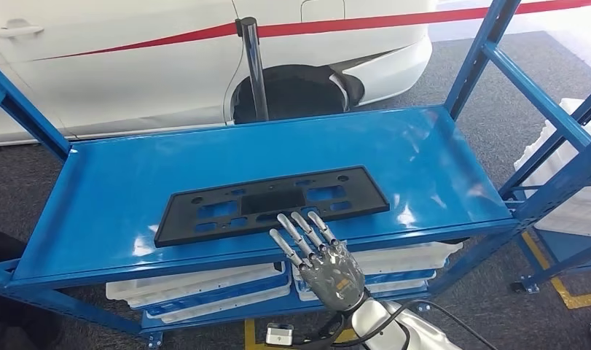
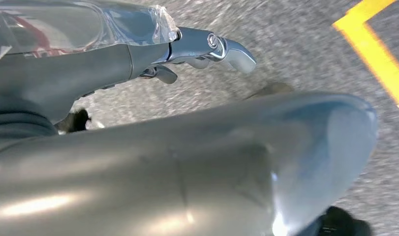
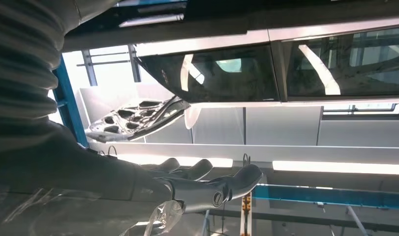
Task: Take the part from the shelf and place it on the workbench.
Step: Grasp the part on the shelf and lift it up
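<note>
Head view: part (image 1: 272, 203) lies crosswise.

Head view looks down on the shelf (image 1: 95, 197); left wrist faces floor (image 2: 305, 44); right wrist looks upward.

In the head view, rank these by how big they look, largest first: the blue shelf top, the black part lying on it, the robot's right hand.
1. blue shelf top
2. black part
3. right hand, though it is nearer the camera, so its true size against the part is unsure.

White car (image 1: 168, 65) behind; white trays (image 1: 205, 288) below; yellow floor line (image 2: 379, 59).
</note>
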### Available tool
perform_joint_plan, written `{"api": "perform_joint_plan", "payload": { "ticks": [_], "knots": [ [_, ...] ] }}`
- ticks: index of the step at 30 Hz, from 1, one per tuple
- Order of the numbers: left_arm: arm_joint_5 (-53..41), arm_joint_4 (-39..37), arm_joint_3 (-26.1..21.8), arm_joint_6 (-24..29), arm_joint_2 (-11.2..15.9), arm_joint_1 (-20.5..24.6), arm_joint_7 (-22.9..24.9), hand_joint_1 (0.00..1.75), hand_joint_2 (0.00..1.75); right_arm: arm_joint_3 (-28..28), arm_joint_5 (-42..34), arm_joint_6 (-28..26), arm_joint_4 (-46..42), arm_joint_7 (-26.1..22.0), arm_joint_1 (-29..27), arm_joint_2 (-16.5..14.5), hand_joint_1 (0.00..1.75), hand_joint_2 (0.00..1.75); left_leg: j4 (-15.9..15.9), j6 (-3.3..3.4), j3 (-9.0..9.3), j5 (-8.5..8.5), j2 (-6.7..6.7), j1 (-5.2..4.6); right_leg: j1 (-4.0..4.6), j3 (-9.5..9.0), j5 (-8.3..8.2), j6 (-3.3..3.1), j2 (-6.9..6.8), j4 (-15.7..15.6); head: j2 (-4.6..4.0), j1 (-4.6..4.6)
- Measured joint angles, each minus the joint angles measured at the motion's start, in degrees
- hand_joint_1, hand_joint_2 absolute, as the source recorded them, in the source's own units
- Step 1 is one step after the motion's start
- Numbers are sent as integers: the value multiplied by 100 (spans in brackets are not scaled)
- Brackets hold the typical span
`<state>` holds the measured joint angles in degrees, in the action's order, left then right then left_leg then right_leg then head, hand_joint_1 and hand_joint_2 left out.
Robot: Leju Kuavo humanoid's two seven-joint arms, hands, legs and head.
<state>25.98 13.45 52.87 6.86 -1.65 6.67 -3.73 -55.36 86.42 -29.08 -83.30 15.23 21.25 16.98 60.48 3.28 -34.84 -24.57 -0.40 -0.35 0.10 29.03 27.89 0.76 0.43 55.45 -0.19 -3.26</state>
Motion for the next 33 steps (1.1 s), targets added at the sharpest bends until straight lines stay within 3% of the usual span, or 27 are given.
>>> {"api": "perform_joint_plan", "payload": {
  "ticks": [1,3,6,7,9,10,11,12,13,14,15,17,18,20,22,25,26,27,28,30,32,33],
  "knots": [
    [0,-1,0,-1,9,4,0,0,0,6,0,-4,0,-2,1,-11,0,175,-263,81,82,114,3,-41,4,-43,36,23,-5,-16,-1,2],
    [5,-4,1,-3,23,4,1,0,0,16,0,-13,0,-10,-10,-31,0,175,-474,173,164,103,2,-81,3,-95,23,95,-17,-37,-1,7],
    [10,-5,1,-2,23,0,1,0,0,34,0,-18,-1,-19,-24,-43,0,175,-700,184,378,109,-19,-32,-7,-61,42,189,-18,137,1,11],
    [9,-5,1,-1,24,6,0,0,0,38,0,-19,0,-18,-21,-43,0,175,-741,181,453,101,-25,-17,-11,51,152,215,-16,362,1,15],
    [9,-5,2,1,26,14,0,0,0,40,0,-19,2,-18,-36,-43,0,175,-759,183,545,38,-29,-14,-29,503,452,272,-17,1088,1,23],
    [8,-5,2,-2,26,9,0,0,0,40,0,-19,4,-19,-54,-43,0,175,-758,177,589,-6,-30,-15,-33,751,545,294,-18,1411,0,26],
    [8,-5,2,-3,26,-3,0,0,0,40,0,-19,6,-21,-73,-43,0,175,-758,172,643,-55,-30,-15,-37,934,536,308,-18,1579,0,28],
    [9,-5,2,-4,25,-13,0,0,0,40,0,-19,9,-22,-84,-43,0,175,-757,166,710,-110,-31,-14,-39,1004,393,311,-19,1513,0,29],
    [9,-5,2,-5,24,-18,0,0,0,41,0,-19,11,-23,-89,-43,0,175,-757,158,791,-171,-31,-14,-40,960,130,303,-20,1220,-1,31],
    [9,-5,2,-7,23,-18,0,0,0,41,0,-19,13,-23,-91,-43,0,175,-760,145,869,-237,-32,-14,-40,845,-199,284,-21,779,-1,31],
    [9,-5,3,-8,21,-13,0,0,0,40,0,-18,19,-23,-94,-43,0,175,-759,125,945,-299,-33,-18,-29,723,-406,256,-23,391,-1,27],
    [9,-5,3,-9,19,4,1,0,0,40,0,-18,29,-25,-103,-45,0,175,-760,59,1013,-402,-35,-27,-5,581,-528,175,-32,-24,1,28],
    [8,-5,4,-10,17,7,2,0,0,41,0,-18,34,-25,-108,-46,0,175,-748,24,1043,-425,-36,-32,9,562,-463,123,-40,-32,1,25],
    [8,-5,8,-10,17,7,2,0,0,48,0,-20,34,-26,-111,-48,0,175,-681,-36,1065,-458,-32,-39,-9,491,-508,23,-53,-77,2,29],
    [16,-5,15,-14,20,19,19,0,0,56,0,-21,33,-39,-103,-51,0,175,-250,-87,859,-521,-23,-22,-48,395,-497,-35,-60,-132,2,15],
    [44,-5,28,-47,18,25,82,0,0,60,0,-20,34,-97,-114,-71,0,175,883,-208,80,-907,-14,60,-71,317,-420,-63,-47,-156,1,-8],
    [50,-5,30,-57,18,15,97,0,0,61,0,-19,35,-110,-125,-76,0,175,1052,-245,-113,-985,-12,85,-75,285,-385,-58,-36,-156,1,-10],
    [54,-5,32,-63,18,5,107,0,0,61,0,-19,35,-119,-134,-77,0,175,1011,-269,-208,-923,-11,106,-80,242,-348,-45,-26,-156,1,-12],
    [56,-5,34,-67,19,-2,112,0,0,61,0,-19,36,-123,-140,-78,0,175,754,-284,-198,-700,-8,124,-87,190,-309,-26,-18,-156,1,-13],
    [55,-5,35,-68,19,-4,106,0,0,61,0,-18,37,-126,-143,-80,0,175,-57,-296,-15,-90,-4,141,-97,84,-233,31,-9,-153,0,-13],
    [54,-5,37,-69,18,0,97,0,0,66,0,-15,41,-131,-146,-84,0,175,-520,-248,106,158,-2,121,-90,52,-175,101,-2,-145,0,-13],
    [54,-5,38,-70,16,-4,92,0,0,72,0,-15,44,-137,-151,-86,0,175,-551,-216,114,151,-4,113,-79,59,-140,124,0,-133,0,-12]
  ]
}}
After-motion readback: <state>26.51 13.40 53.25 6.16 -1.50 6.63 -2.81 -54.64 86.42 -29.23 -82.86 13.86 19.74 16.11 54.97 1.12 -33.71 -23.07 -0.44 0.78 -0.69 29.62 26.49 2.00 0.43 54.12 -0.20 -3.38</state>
